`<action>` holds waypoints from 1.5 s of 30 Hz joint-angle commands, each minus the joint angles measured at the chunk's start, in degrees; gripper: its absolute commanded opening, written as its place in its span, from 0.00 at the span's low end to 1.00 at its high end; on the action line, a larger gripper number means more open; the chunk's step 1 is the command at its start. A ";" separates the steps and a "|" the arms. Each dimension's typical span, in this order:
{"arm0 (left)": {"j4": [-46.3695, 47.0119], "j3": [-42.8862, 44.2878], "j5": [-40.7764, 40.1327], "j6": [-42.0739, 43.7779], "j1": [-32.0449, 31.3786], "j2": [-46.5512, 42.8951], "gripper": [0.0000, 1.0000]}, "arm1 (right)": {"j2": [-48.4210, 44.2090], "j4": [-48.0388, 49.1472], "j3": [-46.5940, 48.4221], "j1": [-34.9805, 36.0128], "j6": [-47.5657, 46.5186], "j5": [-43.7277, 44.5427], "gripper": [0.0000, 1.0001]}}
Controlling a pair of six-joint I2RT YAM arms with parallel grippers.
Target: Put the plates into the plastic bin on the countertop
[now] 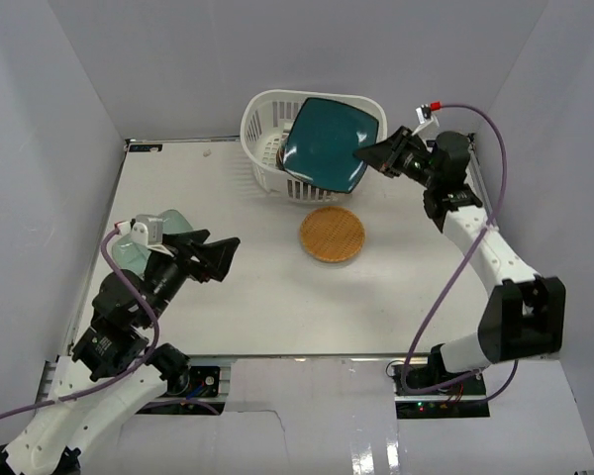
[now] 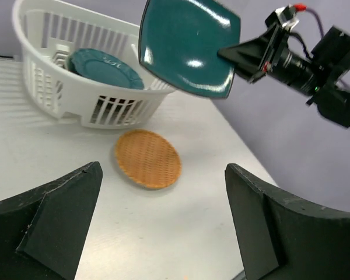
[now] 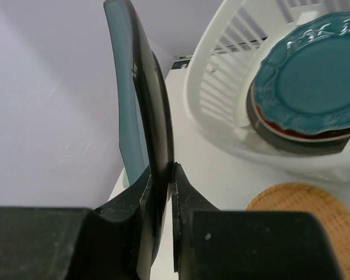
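My right gripper [image 1: 371,155] [image 3: 163,175] is shut on the rim of the dark teal square plate [image 1: 327,143] [image 2: 186,44] [image 3: 151,105], which hangs tilted over the near right side of the white plastic bin [image 1: 252,119] [image 2: 76,99] [image 3: 210,64]. Inside the bin a teal scalloped plate [image 2: 105,67] [image 3: 315,76] lies on top of other plates. The orange woven plate [image 1: 332,235] [image 2: 148,158] [image 3: 303,204] lies flat on the countertop [image 1: 247,307] in front of the bin. My left gripper [image 1: 218,255] [image 2: 163,216] is open and empty, left of the orange plate.
A pale green plate [image 1: 176,220] lies at the left edge of the countertop, partly hidden under my left arm. Pale grey walls close in the back and both sides.
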 commanded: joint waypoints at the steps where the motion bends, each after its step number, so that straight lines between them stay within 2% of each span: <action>1: -4.94 -4.44 -5.69 4.90 -0.12 -2.09 0.97 | 8.88 1.75 14.15 -0.43 -2.35 5.15 0.08; 3: -3.18 -6.12 -5.79 5.25 0.05 -2.89 0.98 | 13.57 0.42 19.45 -0.26 -2.27 5.25 0.08; 9: -3.96 -6.22 -0.43 8.06 1.28 1.23 0.98 | 32.80 -14.06 44.92 -0.17 -4.91 6.29 0.08; 14: -4.05 -5.95 3.08 8.24 4.08 2.91 0.98 | 41.96 -18.39 55.49 -0.08 -4.56 7.00 0.08; 20: -3.88 -6.22 4.40 7.80 7.43 2.82 0.98 | 48.92 -24.45 62.01 1.41 -6.57 10.60 0.08; 27: -3.61 -6.30 6.78 7.80 9.19 3.87 0.98 | 52.61 -25.42 62.02 3.52 -8.95 13.77 0.13; 30: -3.52 -6.30 7.05 7.54 9.89 3.96 0.98 | 53.40 -26.91 61.93 3.96 -9.83 14.82 0.31; 31: -3.35 -6.39 7.13 7.63 10.24 4.05 0.98 | 53.40 -27.70 61.93 4.05 -11.05 15.26 0.45; 33: -3.26 -6.39 7.14 7.54 10.60 4.31 0.98 | 52.97 -29.45 61.32 4.31 -13.51 17.46 0.59; 40: -3.00 -6.39 9.16 7.28 11.56 4.58 0.98 | 49.45 -33.59 58.59 4.93 -21.16 26.77 0.84; 43: -2.91 -6.48 8.98 7.19 11.74 4.49 0.97 | 49.01 -36.84 59.47 5.98 -27.22 33.00 0.92; 45: -2.91 -6.48 8.98 7.19 11.74 4.58 0.98 | 48.92 -38.08 60.08 7.12 -32.39 38.01 0.94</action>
